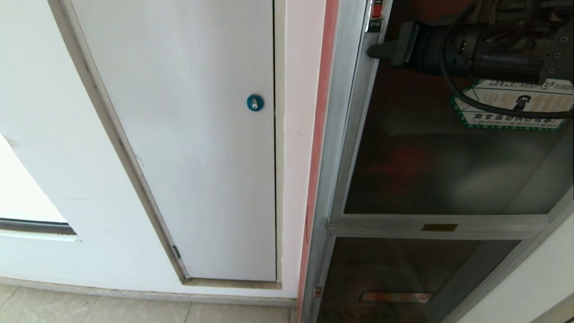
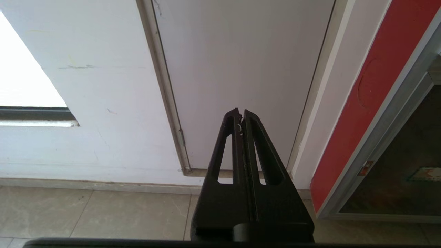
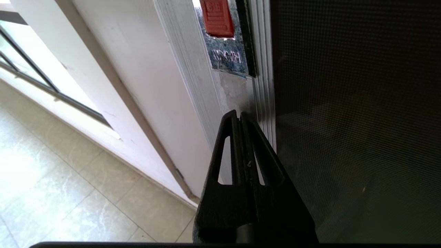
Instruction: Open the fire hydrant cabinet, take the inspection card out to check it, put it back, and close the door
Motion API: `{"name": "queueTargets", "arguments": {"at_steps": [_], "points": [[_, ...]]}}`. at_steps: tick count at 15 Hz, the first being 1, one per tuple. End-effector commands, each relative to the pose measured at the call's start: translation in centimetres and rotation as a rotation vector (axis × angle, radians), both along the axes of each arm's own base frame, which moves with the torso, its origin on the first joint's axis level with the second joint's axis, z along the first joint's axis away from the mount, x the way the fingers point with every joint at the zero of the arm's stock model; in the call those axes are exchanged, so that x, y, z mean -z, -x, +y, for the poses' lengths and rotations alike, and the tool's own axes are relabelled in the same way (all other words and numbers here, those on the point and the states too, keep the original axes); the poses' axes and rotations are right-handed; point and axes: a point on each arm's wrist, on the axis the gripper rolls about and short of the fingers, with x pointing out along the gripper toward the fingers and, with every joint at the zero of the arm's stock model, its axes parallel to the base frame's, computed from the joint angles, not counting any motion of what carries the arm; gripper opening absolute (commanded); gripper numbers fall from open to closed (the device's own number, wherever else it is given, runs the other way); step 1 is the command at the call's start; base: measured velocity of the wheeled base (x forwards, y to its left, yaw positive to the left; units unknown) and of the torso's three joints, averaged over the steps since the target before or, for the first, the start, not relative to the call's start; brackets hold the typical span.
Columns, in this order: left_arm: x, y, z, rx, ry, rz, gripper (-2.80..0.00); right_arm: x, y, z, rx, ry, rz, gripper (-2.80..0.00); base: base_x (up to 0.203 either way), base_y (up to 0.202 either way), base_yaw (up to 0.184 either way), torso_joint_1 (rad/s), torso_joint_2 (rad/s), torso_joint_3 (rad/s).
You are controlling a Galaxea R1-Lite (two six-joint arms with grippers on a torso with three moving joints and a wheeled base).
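Right gripper at the door's latch edge, fingers pressed together on nothing.

Head view: our right gripper (image 1: pixel 374 50) reaches across the dark glass door (image 1: pixel 439 157) of the fire hydrant cabinet (image 1: pixel 341 134), its tip at the silver frame; the door looks closed, the inspection card unseen. Left wrist view: our left gripper (image 2: pixel 241 119) hangs parked, fingers together and empty, facing the white panel (image 2: pixel 241 69). Right wrist view: fingertips (image 3: pixel 237 119) sit just below the red latch tab (image 3: pixel 216 17). Risk, as we judge it: the closed tip could skid off the smooth frame or scrape the glass and miss the latch.
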Motion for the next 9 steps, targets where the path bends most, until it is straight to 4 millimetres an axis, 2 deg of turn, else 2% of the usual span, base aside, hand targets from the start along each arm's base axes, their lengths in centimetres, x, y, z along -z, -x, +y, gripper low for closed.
{"name": "queueTargets", "arguments": {"at_steps": [1, 5, 9], "points": [[0.4, -0.1, 0.0, 0.0, 0.0, 0.014, -2.8, -0.2, 0.9, -0.1, -0.008, 0.0, 0.006, -2.8, 0.0, 0.0, 0.0, 0.0, 0.0, 0.0], [0.4, -0.1, 0.0, 0.0, 0.0, 0.014, -2.8, -1.0, 3.4, 0.2, -0.044, -0.01, -0.012, -2.8, 0.0, 0.0, 0.0, 0.0, 0.0, 0.0], [0.4, -0.1, 0.0, 0.0, 0.0, 0.014, -2.8, -2.8, 6.1, 0.7, -0.095, -0.055, -0.053, -2.8, 0.0, 0.0, 0.0, 0.0, 0.0, 0.0]]}}
